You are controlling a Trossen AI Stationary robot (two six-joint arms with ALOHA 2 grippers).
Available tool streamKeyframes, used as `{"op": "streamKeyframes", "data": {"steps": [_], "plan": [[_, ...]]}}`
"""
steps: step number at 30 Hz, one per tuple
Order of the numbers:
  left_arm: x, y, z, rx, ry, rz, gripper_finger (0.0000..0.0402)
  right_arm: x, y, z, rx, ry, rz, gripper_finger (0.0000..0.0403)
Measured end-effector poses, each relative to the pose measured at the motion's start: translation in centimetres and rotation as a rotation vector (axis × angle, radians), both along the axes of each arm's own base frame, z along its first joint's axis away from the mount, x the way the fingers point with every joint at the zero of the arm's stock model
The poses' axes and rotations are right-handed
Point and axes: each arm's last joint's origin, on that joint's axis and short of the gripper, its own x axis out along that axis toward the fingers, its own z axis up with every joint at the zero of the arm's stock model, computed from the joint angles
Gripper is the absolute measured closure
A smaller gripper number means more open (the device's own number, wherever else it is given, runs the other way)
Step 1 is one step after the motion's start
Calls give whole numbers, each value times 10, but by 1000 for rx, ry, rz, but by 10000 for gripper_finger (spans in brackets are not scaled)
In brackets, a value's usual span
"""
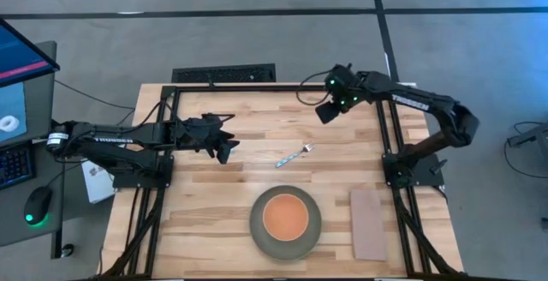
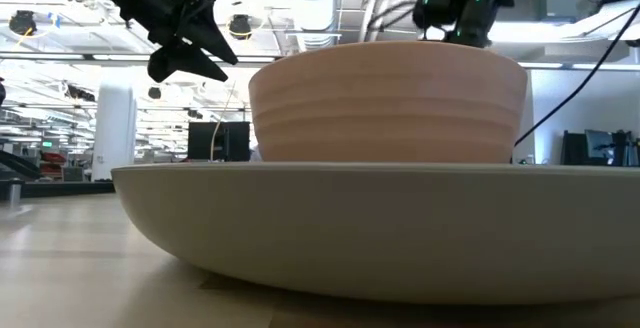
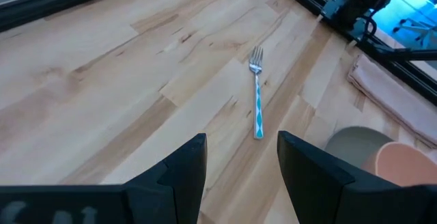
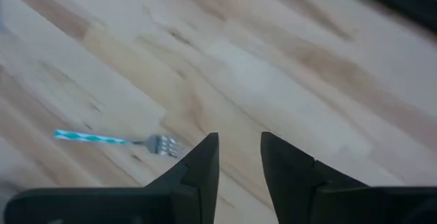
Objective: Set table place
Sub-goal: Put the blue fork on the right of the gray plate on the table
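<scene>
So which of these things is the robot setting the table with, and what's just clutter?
Part of the job:
- grey-green plate
- orange bowl, sitting in the plate
- fork with a blue patterned handle, lying mid-table
- pinkish napkin, right of the plate

Just lying about, off the table:
- computer mouse
- keyboard
- monitor

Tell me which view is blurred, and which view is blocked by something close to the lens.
The right wrist view is soft: the fork and the wood grain look smeared. In the low view the bowl on the plate fills the frame and hides most of the table.
</scene>
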Motion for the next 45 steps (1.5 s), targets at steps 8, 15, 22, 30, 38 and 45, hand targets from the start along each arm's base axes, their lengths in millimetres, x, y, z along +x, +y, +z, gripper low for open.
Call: {"op": "streamKeyframes", "data": {"steps": [8, 15, 22, 30, 38, 45], "plan": [[-1, -1, -2, -10, 20, -15, 232, 22, 6, -38, 61, 64, 30, 275], [-1, -1, -2, -10, 22, -15, 232, 35, 16, -46, 31, 94, 52, 275], [-1, -1, -2, -10, 21, -15, 232, 36, 18, -46, 29, 97, 20, 270], [-1, -1, -2, -9, 21, -15, 232, 36, 19, -46, 50, 86, 27, 198], [-1, -1, -2, -10, 26, -15, 232, 38, 26, -47, 11, 117, 29, 154], [-1, -1, -2, -9, 26, -15, 232, 46, 26, -44, 37, 16, 80, 154]]}}
